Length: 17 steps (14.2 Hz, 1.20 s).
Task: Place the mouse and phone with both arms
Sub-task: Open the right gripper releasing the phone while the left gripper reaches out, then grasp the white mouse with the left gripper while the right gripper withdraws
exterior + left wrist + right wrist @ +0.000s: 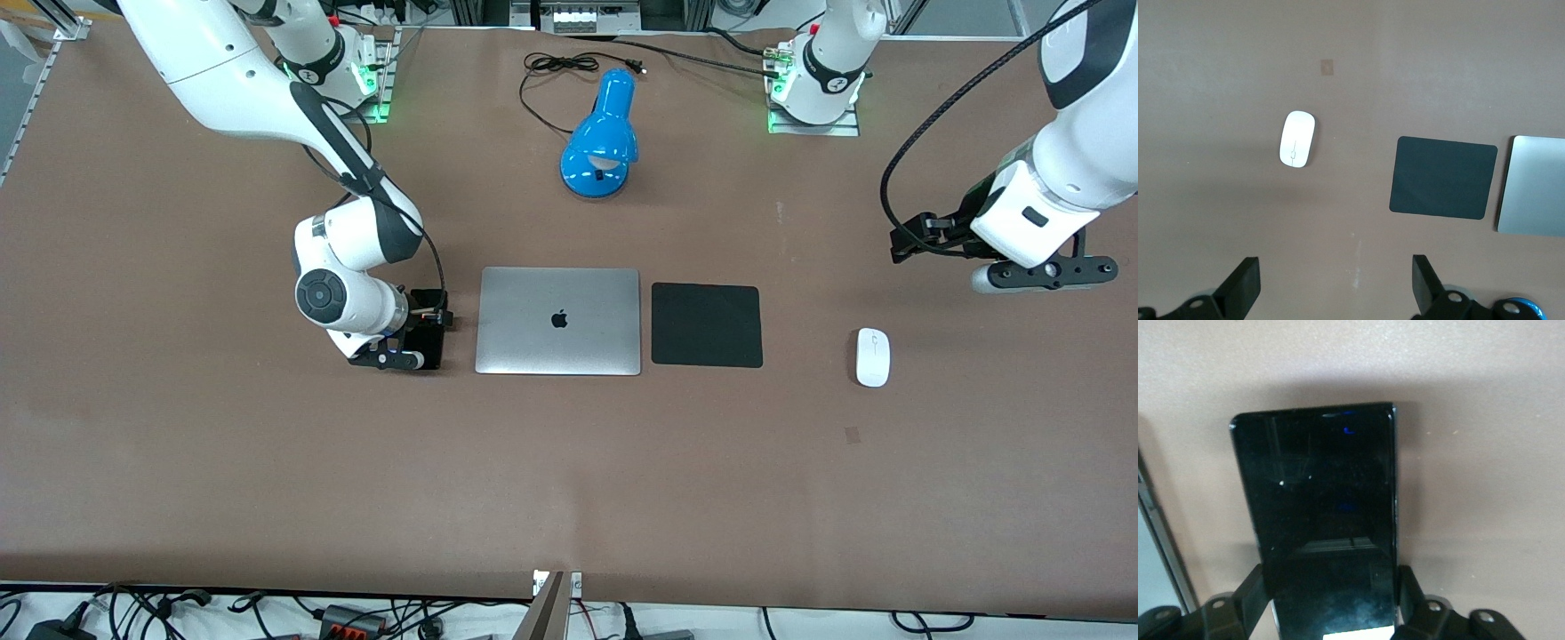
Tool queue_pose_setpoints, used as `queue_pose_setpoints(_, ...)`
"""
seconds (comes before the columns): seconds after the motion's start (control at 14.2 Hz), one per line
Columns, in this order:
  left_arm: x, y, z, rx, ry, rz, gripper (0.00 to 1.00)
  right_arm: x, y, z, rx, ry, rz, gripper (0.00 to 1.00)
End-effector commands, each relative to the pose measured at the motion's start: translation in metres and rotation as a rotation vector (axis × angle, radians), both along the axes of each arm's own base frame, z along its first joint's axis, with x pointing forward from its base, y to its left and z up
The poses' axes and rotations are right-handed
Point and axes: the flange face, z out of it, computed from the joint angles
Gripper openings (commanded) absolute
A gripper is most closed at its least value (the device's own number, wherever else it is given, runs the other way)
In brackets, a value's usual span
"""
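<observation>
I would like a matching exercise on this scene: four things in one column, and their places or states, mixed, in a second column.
Things:
1. mouse
2. phone
3. black mat
4. blue lamp

Places or states:
A. lies beside the laptop, toward the left arm's end
B. held between the right gripper fingers
C. alone on the table, in view under the open left gripper
D. farther from the front camera than the laptop

Pairs: 1-C, 2-B, 3-A, 4-D
</observation>
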Motion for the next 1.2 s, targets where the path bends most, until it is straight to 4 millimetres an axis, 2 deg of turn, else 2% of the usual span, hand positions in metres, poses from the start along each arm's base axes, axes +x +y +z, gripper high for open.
queue_pose_setpoints(0.0, 0.008, 0.007, -0.017, 0.02, 0.043, 0.005, 1.0, 0.009, 0.011, 0.009, 0.029, -0.04, -0.016, 1.0)
queue_pose_setpoints(0.07, 0.011, 0.015, -0.024, 0.02, 0.055, 0.019, 1.0, 0.022, 0.007, 0.039, 0.041, -0.085, -0.018, 1.0)
queue_pose_setpoints(0.28, 0.021, 0.037, -0.065, 0.024, 0.143, 0.048, 1.0, 0.042, -0.019, 0.114, 0.037, -0.131, -0.046, 1.0)
queue_pose_setpoints(0.35, 0.023, 0.045, -0.071, 0.02, 0.157, 0.032, 1.0, 0.047, -0.04, 0.137, 0.031, -0.134, -0.069, 1.0)
queue_pose_setpoints(0.49, 0.031, 0.068, -0.111, -0.004, 0.22, -0.03, 1.0, 0.047, -0.075, 0.172, 0.012, -0.112, -0.11, 1.0)
queue_pose_setpoints(0.56, 0.033, 0.079, -0.136, -0.011, 0.26, -0.024, 1.0, 0.044, -0.083, 0.192, 0.004, -0.108, -0.115, 1.0)
queue_pose_setpoints(0.63, 0.038, 0.081, -0.162, -0.015, 0.29, -0.023, 1.0, 0.041, -0.092, 0.21, -0.001, -0.108, -0.117, 1.0)
queue_pose_setpoints(0.77, 0.053, 0.082, -0.196, -0.016, 0.254, -0.041, 1.0, 0.028, -0.105, 0.242, -0.021, -0.074, -0.117, 1.0)
queue_pose_setpoints(0.84, 0.059, 0.082, -0.214, -0.021, 0.24, -0.06, 1.0, 0.018, -0.108, 0.259, -0.033, -0.053, -0.113, 1.0)
queue_pose_setpoints(0.98, 0.071, 0.09, -0.263, -0.025, 0.196, -0.064, 1.0, 0.0, -0.133, 0.304, -0.053, -0.044, -0.14, 1.0)
queue_pose_setpoints(1.06, 0.074, 0.09, -0.277, -0.025, 0.153, -0.087, 1.0, -0.014, -0.143, 0.325, -0.064, -0.03, -0.136, 1.0)
queue_pose_setpoints(1.13, 0.071, 0.092, -0.294, -0.017, 0.109, -0.123, 1.0, -0.024, -0.154, 0.334, -0.075, -0.006, -0.137, 1.0)
